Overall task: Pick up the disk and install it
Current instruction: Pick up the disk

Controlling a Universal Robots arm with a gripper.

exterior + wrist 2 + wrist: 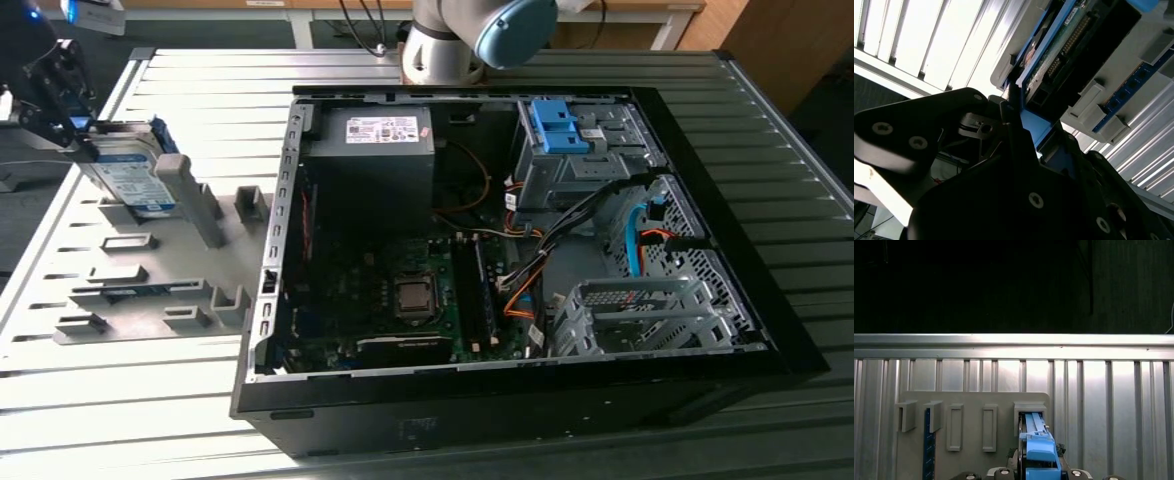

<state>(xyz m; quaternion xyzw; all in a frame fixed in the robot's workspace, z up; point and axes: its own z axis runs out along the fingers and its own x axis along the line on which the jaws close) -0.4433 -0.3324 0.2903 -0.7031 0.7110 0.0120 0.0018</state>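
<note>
The disk [134,175] is a silver drive with a white-and-blue label and a blue frame. It stands tilted at the far end of the grey fixture plate [134,265], on the exterior view's left. My gripper [67,125] holds it by its upper end, shut on the blue frame. In the second wrist view the disk's circuit-board side [1064,45] shows, and the gripper [1026,120] clamps the blue edge. In the first wrist view the blue frame [1036,440] sits between the fingers, in front of a grey slot of the plate.
An open computer case [283,250] lies to the exterior view's right of the plate, with a motherboard, a dark power supply [374,150] and a drive cage holding a bare blue bracket [558,125]. A blue memory stick [929,450] stands in another plate slot. The table is ribbed metal.
</note>
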